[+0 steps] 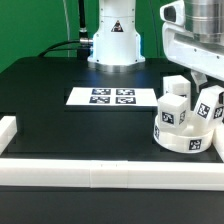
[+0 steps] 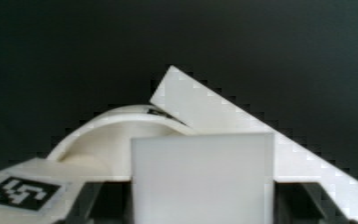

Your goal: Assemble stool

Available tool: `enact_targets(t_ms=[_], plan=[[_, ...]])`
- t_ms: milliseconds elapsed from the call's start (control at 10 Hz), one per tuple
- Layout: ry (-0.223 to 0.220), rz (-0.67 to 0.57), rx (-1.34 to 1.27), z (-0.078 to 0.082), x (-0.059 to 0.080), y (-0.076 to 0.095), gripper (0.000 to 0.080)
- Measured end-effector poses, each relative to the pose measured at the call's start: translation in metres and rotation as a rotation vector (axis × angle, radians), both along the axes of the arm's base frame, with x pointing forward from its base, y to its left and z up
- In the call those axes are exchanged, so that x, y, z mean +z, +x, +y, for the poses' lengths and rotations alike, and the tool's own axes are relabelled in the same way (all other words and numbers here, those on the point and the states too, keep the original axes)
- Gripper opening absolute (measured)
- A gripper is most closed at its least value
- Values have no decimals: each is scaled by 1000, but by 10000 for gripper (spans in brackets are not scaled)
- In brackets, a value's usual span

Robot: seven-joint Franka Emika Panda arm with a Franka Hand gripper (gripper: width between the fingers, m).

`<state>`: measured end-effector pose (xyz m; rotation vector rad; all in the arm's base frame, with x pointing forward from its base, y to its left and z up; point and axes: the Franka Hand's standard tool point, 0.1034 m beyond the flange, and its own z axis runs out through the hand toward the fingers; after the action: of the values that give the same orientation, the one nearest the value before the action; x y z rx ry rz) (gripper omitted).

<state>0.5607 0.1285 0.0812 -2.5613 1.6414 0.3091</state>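
The white round seat lies at the exterior view's right, near the front rail, with tags on its side. Two white legs stand upright on it. My gripper is above the seat's right part and is shut on a third white leg that reaches down to the seat. In the wrist view this leg is a white block filling the gap between my dark fingers. Beyond it shows the seat's curved rim with a tag.
The marker board lies flat at the table's middle. White border rails run along the front and the left. The robot base stands at the back. A white angled piece shows behind the held leg.
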Motion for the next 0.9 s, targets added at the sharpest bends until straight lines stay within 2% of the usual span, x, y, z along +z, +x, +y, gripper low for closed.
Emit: enact_targets(t_ms=[600,800,900], plan=[[-10,62,-370,5,-2,0,340],[-5,56,-334,5,-2,0,340],[-5,56,-329,7,-2,-1,533]])
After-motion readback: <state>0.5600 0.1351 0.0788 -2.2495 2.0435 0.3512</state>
